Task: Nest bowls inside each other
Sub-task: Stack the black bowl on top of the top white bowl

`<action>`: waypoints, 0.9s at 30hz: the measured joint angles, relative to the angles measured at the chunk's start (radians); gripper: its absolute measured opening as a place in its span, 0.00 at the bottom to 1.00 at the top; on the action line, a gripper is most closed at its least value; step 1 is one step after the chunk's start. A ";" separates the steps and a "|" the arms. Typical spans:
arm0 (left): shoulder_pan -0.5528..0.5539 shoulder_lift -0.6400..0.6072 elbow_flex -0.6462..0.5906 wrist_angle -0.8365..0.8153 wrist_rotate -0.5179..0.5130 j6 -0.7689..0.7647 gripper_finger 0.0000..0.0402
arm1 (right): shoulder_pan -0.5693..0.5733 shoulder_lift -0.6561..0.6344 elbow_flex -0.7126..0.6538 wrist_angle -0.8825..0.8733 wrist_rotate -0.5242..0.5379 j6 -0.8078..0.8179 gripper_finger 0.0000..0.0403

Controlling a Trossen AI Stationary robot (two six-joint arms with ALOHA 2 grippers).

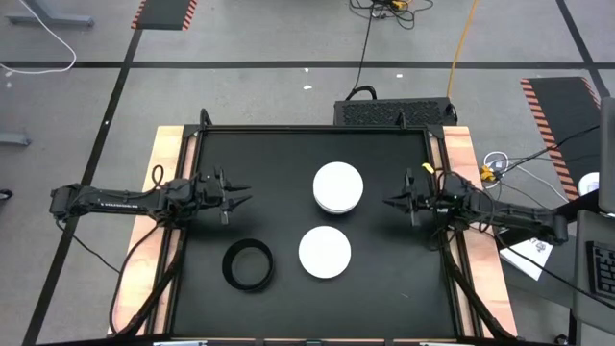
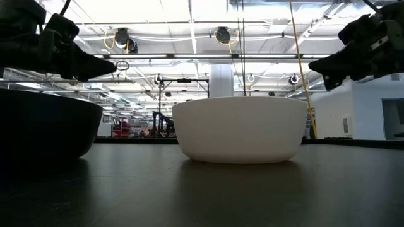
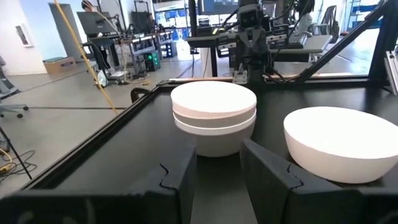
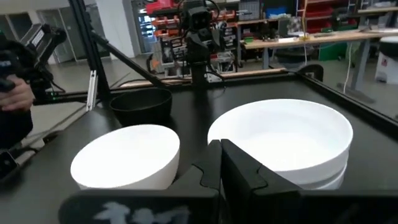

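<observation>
A nested stack of white bowls (image 1: 338, 186) stands on its base at the table's middle, toward the far side; how many it holds does not show. A single white bowl (image 1: 325, 252) sits nearer, and a black bowl (image 1: 249, 265) sits to its left. No grey bowls are seen. My left gripper (image 1: 240, 196) hovers open left of the stack, pointing at it (image 3: 214, 118). My right gripper (image 1: 388, 202) hovers shut right of the stack (image 4: 280, 140). In the low view, both grippers hang above the single white bowl (image 2: 240, 129) and the black bowl (image 2: 44, 129).
The black table top is bounded by a raised frame (image 1: 312, 128) with wooden side strips (image 1: 163, 163). Bare table lies between each gripper and the bowls. A person's hand (image 4: 12, 93) shows beyond the table's left side in the right wrist view.
</observation>
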 joint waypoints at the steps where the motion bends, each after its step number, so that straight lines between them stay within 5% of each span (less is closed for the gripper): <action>1: 0.000 0.000 0.000 -0.004 0.000 0.000 0.32 | 0.008 0.000 -0.002 -0.006 0.006 -0.013 0.00; 10: 0.000 0.000 0.000 -0.013 0.001 0.011 0.32 | 0.024 0.051 -0.041 -0.021 0.118 -0.074 0.00; 27: 0.000 0.000 0.000 -0.065 0.098 0.008 0.32 | 0.025 0.095 -0.043 -0.022 0.117 -0.065 0.00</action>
